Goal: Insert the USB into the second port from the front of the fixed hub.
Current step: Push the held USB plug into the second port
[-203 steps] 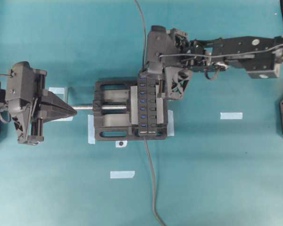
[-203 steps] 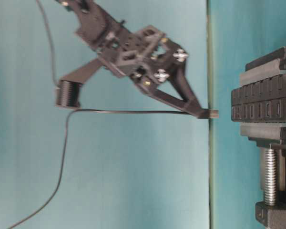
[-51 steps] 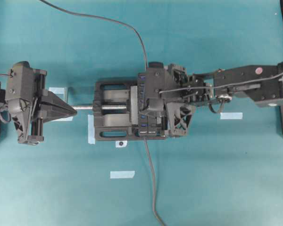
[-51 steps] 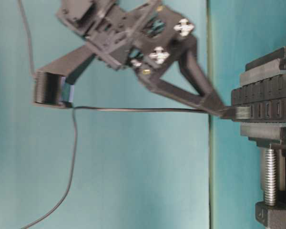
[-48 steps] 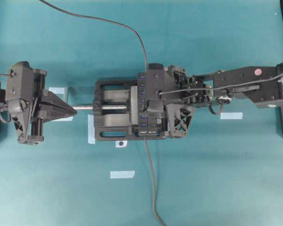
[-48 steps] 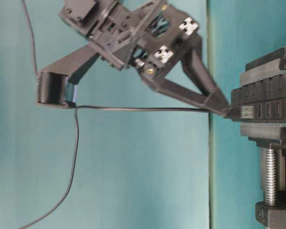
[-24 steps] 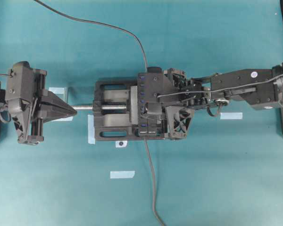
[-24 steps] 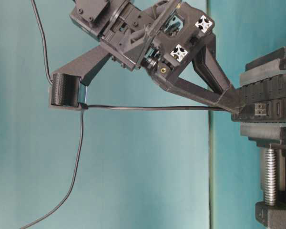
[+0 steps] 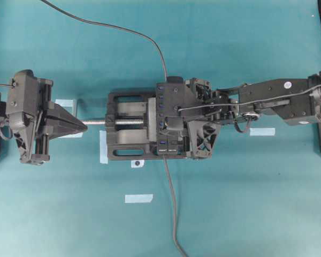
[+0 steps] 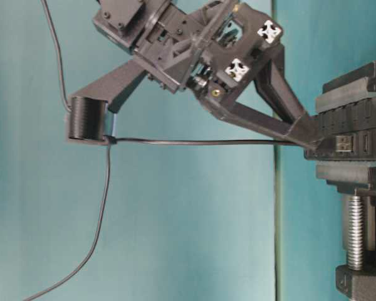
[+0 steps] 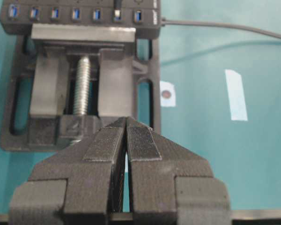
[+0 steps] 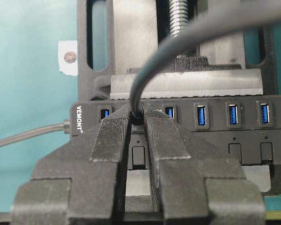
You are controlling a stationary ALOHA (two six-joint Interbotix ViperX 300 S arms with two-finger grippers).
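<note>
USB [image 12: 137,117]: pinched in the closed right end effector [image 12: 137,123] at the fixed hub [image 12: 215,129], not yet inserted, at the second port from the front, where it was held clear seconds ago. Left end effector [image 11: 126,140]: closed, empty, kept well apart. Risk judged: a partly seated plug is dragged out if the cable is snagged on release.

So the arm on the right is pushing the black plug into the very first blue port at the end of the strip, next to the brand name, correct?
Not the first. The right gripper holds the USB at the second port of the fixed hub; one blue port sits uncovered between it and the brand name, as the right wrist view shows.
</note>
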